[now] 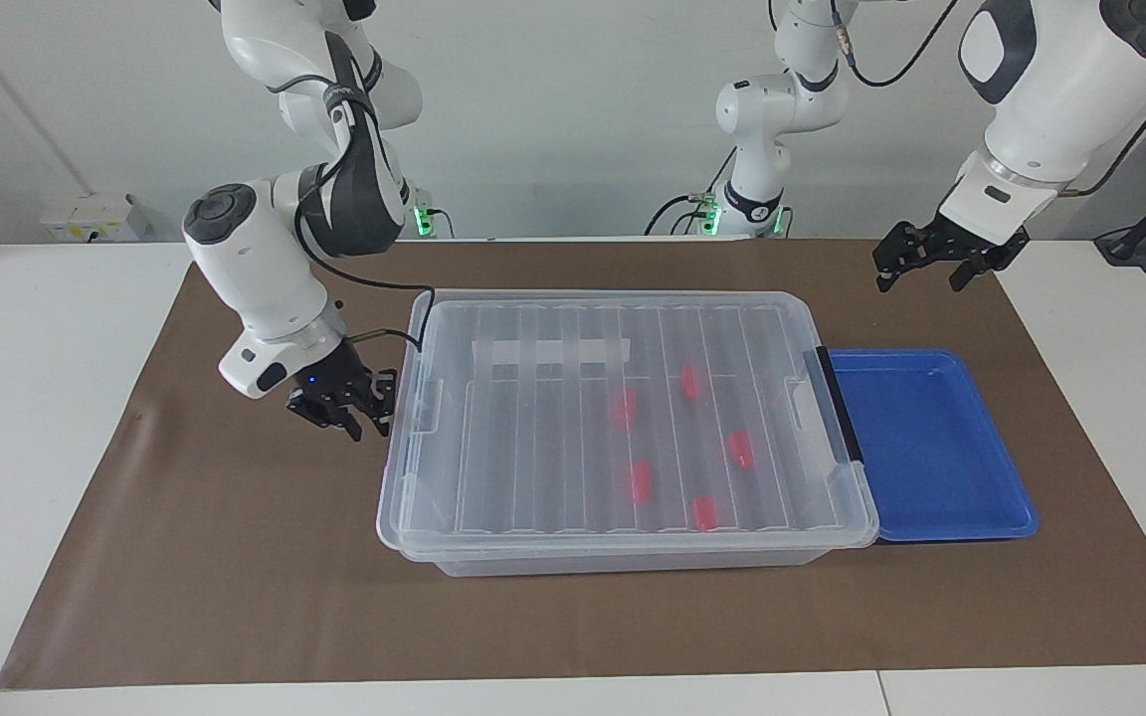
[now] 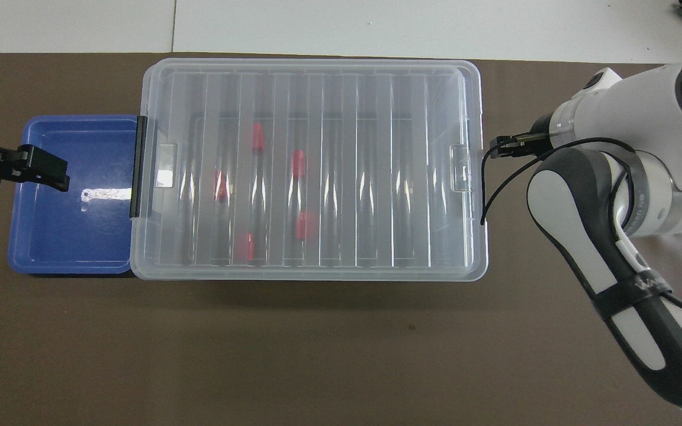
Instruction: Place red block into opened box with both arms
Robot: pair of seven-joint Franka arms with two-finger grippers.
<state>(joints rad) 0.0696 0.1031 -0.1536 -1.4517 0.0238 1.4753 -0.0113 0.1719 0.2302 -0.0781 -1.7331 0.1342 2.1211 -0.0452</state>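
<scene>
Five blocks [image 1: 641, 481] in box [image 1: 414, 517], lid [image 1: 533, 328] on | right gripper [image 1: 342, 410] beside box end, empty, spread unclear | left gripper [image 1: 931, 261] open, empty, over mat [image 1: 235, 557] | step: closing up | next: withdraw

- From where I stand, one camera sits high across the table [image 1: 66, 447], facing the two robot arms and looking down at a slant; their bases line the top of its frame against the pale wall.
- It stands back enough to take in the whole brown mat [image 1: 235, 577] and both arms to the shoulder.
- A second camera hangs above the robots' own end, looking forward and steeply down; the arms enter from its sides.
- It sits closer, cropping the mat's ends.
- Both views share the clear lidded box [image 1: 623, 557] [image 2: 317, 269] and blue tray [image 1: 931, 532] [image 2: 68, 266], seen half a turn apart.
</scene>
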